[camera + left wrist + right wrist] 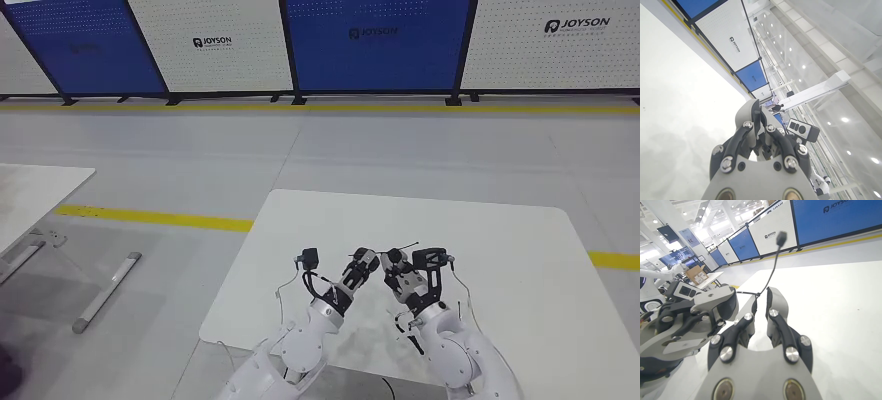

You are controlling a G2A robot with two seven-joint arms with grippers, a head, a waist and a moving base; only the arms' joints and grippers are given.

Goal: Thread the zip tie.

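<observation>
One view at a time, starting from above: finding the left claw and the right claw nose to nose above the white surface, with the black zip tie poking out as a thin whisker just past the right one. Noting logos printed on the blue and white panels along the back, and leaving that print unread.

Switching to the left wrist: seeing the left claw clenched, pads pressed together, though not making out the strap from here.

Moving to the right wrist, and getting the real story: catching the zip tie coming out of the pinch of the left claw, crossing between the tips of the released, gapped right claw, then curving up to a bulky end. Spotting a small lump on the strap right at those tips; not managing to tell whether anything is threaded yet.

Judging the step: keeping the left pinch firm, closing the right one near the free end, lining tip and slot up in small moves, probably sparing the strap any kink.
</observation>
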